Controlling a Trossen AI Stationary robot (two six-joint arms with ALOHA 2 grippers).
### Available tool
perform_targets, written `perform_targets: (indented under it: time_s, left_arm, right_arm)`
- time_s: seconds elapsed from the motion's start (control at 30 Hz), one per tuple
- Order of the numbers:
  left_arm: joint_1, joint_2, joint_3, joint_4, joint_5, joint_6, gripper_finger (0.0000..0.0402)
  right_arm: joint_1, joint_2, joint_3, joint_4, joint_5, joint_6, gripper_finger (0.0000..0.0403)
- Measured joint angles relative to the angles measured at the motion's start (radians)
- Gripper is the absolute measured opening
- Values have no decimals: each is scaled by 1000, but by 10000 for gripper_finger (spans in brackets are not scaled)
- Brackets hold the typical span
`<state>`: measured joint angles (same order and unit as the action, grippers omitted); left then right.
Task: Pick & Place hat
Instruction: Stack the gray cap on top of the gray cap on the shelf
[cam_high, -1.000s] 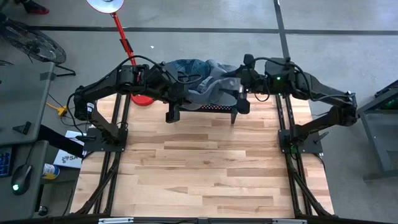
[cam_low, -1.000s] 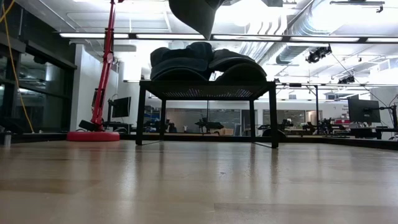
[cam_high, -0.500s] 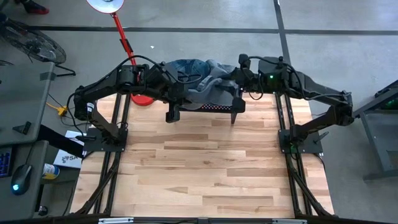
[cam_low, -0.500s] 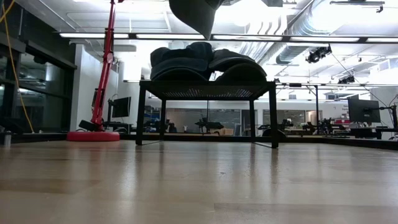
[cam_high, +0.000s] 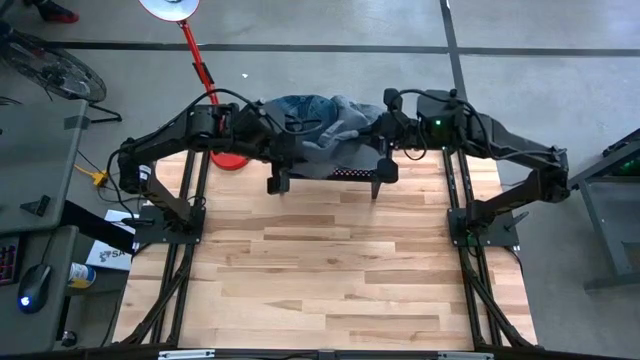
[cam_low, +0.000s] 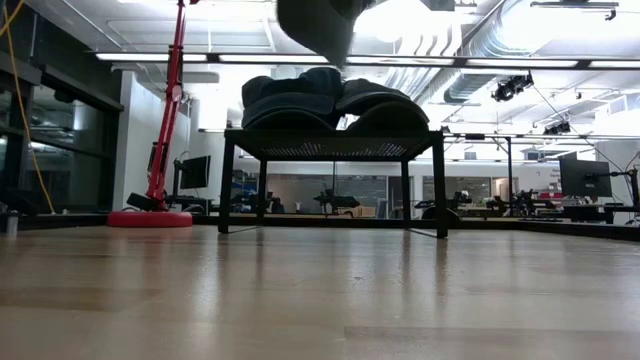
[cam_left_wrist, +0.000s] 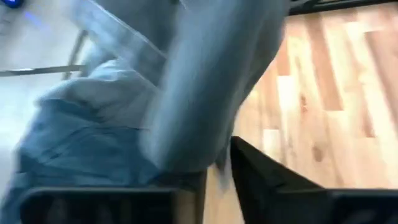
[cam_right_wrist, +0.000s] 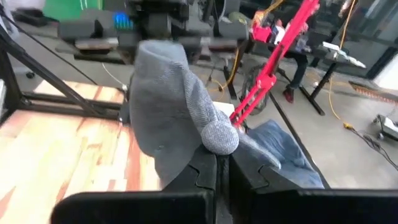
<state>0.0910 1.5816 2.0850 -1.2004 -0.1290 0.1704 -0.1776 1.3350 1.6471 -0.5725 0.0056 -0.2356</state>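
Note:
A grey hat (cam_right_wrist: 168, 106) with a brim hangs in the air between my two grippers, above a black rack (cam_high: 330, 172) at the table's far edge. My right gripper (cam_right_wrist: 222, 165) is shut on it. My left gripper (cam_left_wrist: 214, 177) is at the hat's other end (cam_left_wrist: 205, 93), with its fingers a little apart. In the low view the hat (cam_low: 315, 25) shows as a dark shape above the pile of caps. That pile rests on the rack's top. My left gripper has the hat's grey cloth (cam_left_wrist: 186, 149) between its parted fingers; blur keeps me from telling whether they touch it. My right gripper pinches the hat's cloth right beside the strap's rounded end between its two fingers. The hat stretches from there toward my left gripper, clear of the rack.
Blue denim (cam_high: 300, 110) lies heaped on the rack beside the hat. A red lamp stand (cam_high: 200, 60) has its base (cam_high: 230, 158) by the table's far left corner. The wooden table (cam_high: 330, 270) stretches out in front of the rack.
My right gripper has shut on the hat. In the low view the hat's hanging tip has shifted slightly and blurred.

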Motion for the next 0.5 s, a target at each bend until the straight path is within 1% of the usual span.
perform_targets:
  time_s: [0.23, 0.3, 0.4, 0.5]
  left_arm:
    - [0, -41, 19, 9, -142, 16, 192]
    - [0, -48, 25, 4, -172, 8, 221]
    - [0, -56, 39, 21, -197, -8, 244]
    - [0, -63, 58, 53, -215, -14, 249]
  right_arm:
    - [0, 0, 103, -119, 59, 3, 4]
    - [0, 1, 147, -148, 87, 3, 4]
    - [-15, 3, 209, -192, 127, 3, 4]
    - [-58, 5, 254, -225, 125, 40, 4]
